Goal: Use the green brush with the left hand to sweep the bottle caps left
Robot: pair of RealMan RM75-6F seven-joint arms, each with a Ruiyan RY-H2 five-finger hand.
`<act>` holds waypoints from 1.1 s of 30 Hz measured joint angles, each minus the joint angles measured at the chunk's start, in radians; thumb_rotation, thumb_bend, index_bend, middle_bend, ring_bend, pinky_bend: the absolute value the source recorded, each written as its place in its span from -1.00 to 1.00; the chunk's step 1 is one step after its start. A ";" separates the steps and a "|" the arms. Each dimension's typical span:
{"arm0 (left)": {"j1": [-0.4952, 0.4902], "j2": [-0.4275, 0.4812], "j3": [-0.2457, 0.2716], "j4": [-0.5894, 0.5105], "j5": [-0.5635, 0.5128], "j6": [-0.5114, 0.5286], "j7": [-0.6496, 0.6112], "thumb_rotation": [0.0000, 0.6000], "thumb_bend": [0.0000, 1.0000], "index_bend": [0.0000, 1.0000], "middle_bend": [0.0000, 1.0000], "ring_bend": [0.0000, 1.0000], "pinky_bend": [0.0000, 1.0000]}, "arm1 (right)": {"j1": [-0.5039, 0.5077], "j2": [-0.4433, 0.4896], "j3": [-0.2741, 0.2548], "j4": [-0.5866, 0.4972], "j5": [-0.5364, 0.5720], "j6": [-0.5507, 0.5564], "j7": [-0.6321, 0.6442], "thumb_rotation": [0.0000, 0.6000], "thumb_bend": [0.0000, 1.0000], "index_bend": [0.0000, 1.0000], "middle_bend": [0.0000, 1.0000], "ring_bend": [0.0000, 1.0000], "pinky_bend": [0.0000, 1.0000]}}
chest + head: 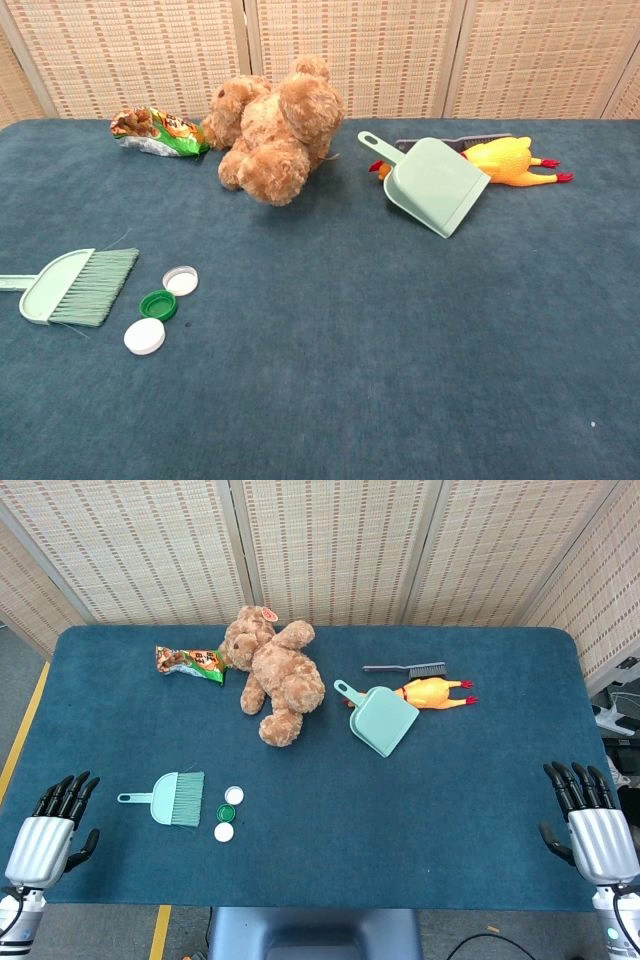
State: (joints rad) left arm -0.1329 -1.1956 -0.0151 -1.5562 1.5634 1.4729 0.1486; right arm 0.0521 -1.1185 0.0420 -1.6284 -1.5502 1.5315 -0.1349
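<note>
Fingers apart on left hand [48, 832] and right hand [590, 825]; one green brush [172, 799], three bottle caps [228, 813].

A table [450, 830] covered in dark teal, carpet-like cloth fills most of both views. Behind its far edge stands a folding screen [330, 550] of beige woven-reed panels set in pale frames, angled so the outer panels slant forward. At the left, grey floor [15, 680] shows, crossed by a yellow tape line [22, 742] running along the table's side; another strip of yellow tape lies near the front edge. Cables trail on the floor at the lower right. The lighting is even and soft.
</note>
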 measured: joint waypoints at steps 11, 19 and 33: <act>-0.057 -0.047 0.000 0.014 0.036 -0.060 0.039 1.00 -0.15 -1.00 -0.83 -0.54 -0.26 | -0.023 0.035 -0.009 -0.026 -0.007 0.023 0.005 1.00 -0.48 -1.00 -0.88 -1.00 -1.00; -0.163 -0.108 -0.049 0.079 -0.039 -0.233 0.141 1.00 -0.15 -0.85 -0.48 0.16 0.36 | -0.022 0.033 -0.005 -0.034 -0.011 0.025 0.003 1.00 -0.48 -1.00 -0.88 -1.00 -1.00; -0.231 -0.229 -0.080 0.219 -0.140 -0.315 0.295 1.00 -0.17 -0.70 -0.34 0.30 0.46 | -0.031 0.040 -0.006 -0.044 -0.019 0.038 0.003 1.00 -0.48 -1.00 -0.88 -1.00 -1.00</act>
State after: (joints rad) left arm -0.3641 -1.4249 -0.0949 -1.3376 1.4234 1.1581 0.4437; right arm 0.0215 -1.0787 0.0365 -1.6728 -1.5696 1.5694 -0.1322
